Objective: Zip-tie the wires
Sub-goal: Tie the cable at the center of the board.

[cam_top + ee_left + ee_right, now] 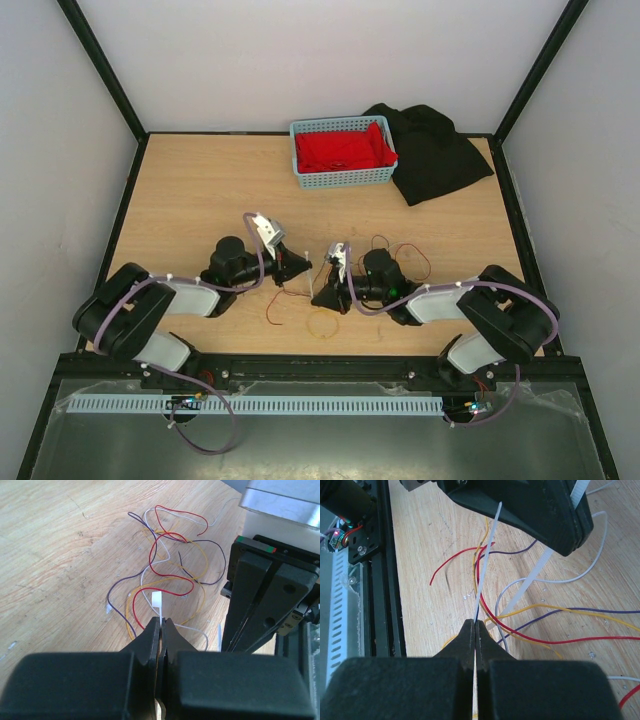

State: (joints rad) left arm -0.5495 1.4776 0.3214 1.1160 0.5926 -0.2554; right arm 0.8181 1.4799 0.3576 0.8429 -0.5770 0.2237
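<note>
Right end effector fills the bottom of its wrist cam. Fingers are together, pinching 1 thin pale straight strip seen edge-on, which runs up to the underside of the left one. It reads as the zip tie, though edge-on I can't be 100% sure.

Left end effector: fingers also together, clamped on the zip tie, w/ a short flat white end poking out past the tips, just above the wire tangle.

Right wrist cam also shows a second white band, flat, running diagonally from behind the left fingers down toward the right tips. Can't tell if it's the same strip.

Wires: loose curly tangle on the counter, directly under and between the 2 end effectors. 4 colours visible: red, purple, yellow, white. Strands overlap, so no exact count.

Top cam: 2 arms, left arm and right arm, angled inward, tips nearly meeting mid-counter.

Far edge: 1 blue basket holding 1 red cloth, and 1 black cloth touching its right side.
</note>
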